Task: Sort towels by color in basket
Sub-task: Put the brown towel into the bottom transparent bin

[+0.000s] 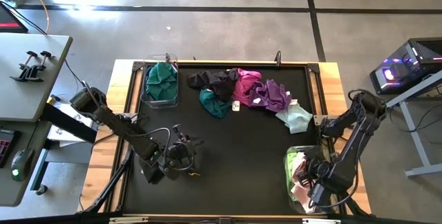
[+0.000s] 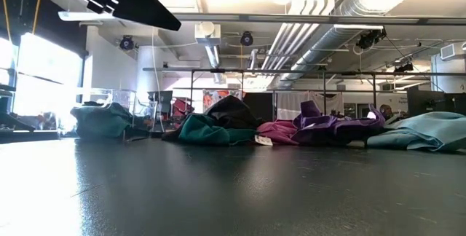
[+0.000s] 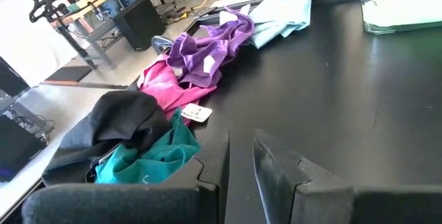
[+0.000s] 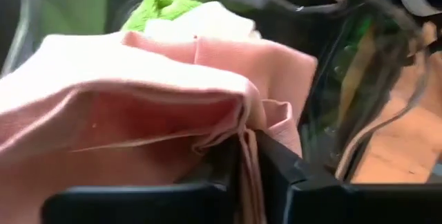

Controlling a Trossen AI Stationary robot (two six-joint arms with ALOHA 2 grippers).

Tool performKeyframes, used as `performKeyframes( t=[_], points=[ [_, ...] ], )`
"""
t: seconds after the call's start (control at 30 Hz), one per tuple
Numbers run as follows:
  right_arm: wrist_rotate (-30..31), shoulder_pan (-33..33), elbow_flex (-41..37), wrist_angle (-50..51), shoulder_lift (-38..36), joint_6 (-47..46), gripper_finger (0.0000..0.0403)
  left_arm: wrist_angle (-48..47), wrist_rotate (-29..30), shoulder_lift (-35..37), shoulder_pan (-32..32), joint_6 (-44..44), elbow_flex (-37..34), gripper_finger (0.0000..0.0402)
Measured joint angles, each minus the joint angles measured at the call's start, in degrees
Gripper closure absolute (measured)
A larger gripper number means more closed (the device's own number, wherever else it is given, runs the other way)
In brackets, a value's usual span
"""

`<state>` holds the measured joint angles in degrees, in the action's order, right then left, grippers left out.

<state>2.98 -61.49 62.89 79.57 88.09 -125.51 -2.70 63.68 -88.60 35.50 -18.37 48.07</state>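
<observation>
The right gripper is sunk in the clear bin, jaws pinched on a pink towel. The left gripper, jaws narrow, is parked mid-table. Loose towels are piled along the far edge.

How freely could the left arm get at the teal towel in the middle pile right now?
Probably yes. The left gripper hovers over bare mat with nothing between it and the teal towel. A black towel overlaps the teal one's far edge, so it may drag along.

High view straight down; low view level across table (shares towel row); wrist views close.
</observation>
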Motion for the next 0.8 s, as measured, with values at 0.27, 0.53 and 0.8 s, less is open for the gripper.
performKeyframes(
  t=[0.27,0.53,0.8],
  points=[
    [-1.4,-1.3,8.3,9.0,-2.0,1.2,0.0250,0.5,0.0,0.0,0.0,0.0,0.0,0.0348],
    [5.7,-2.6,18.6,9.8,-1.7,-0.1,0.0250,1.1,0.0,0.0,-0.3,0.0,0.0,0.0348],
    [12.9,0.2,4.7,-6.4,-1.6,4.4,0.0299,1.4,-0.4,0.0,-0.8,0.0,0.0,0.0348]
  ],
)
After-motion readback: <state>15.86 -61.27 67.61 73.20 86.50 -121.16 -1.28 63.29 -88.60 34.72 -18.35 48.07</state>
